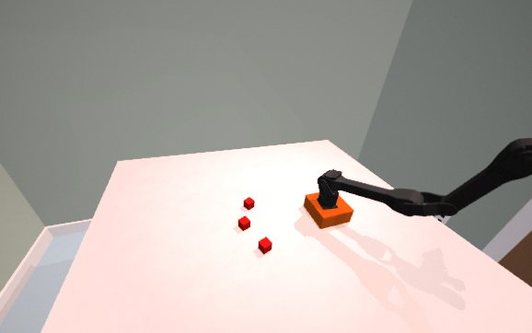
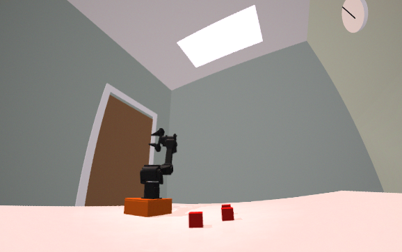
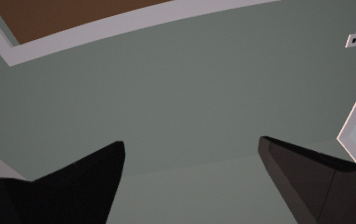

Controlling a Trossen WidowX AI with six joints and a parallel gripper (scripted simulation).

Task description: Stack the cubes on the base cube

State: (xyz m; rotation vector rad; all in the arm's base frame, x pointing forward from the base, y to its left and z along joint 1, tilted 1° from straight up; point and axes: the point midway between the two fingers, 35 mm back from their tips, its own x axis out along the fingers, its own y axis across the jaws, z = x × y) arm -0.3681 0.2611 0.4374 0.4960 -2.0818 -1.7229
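Note:
Three small red cubes lie on the pale table, all alike, so I cannot tell which is the fixed base cube. In the top view they are the far cube (image 1: 248, 202), the middle cube (image 1: 244, 223) and the near cube (image 1: 265, 245), all apart from each other. In the exterior view, one cube (image 2: 195, 219) stands alone and another (image 2: 227, 213) partly hides a third behind it. My gripper (image 2: 151, 139) is raised high above the arm's base, far from the cubes, and points toward the door. It is open and empty. In the wrist view the gripper (image 3: 191, 141) shows only wall between its fingers.
The arm (image 1: 405, 200) stands on an orange block (image 1: 329, 210) to the right of the cubes. A brown door (image 2: 116, 156) is behind the arm. The table's left edge borders a pale tray-like ledge (image 1: 41, 258).

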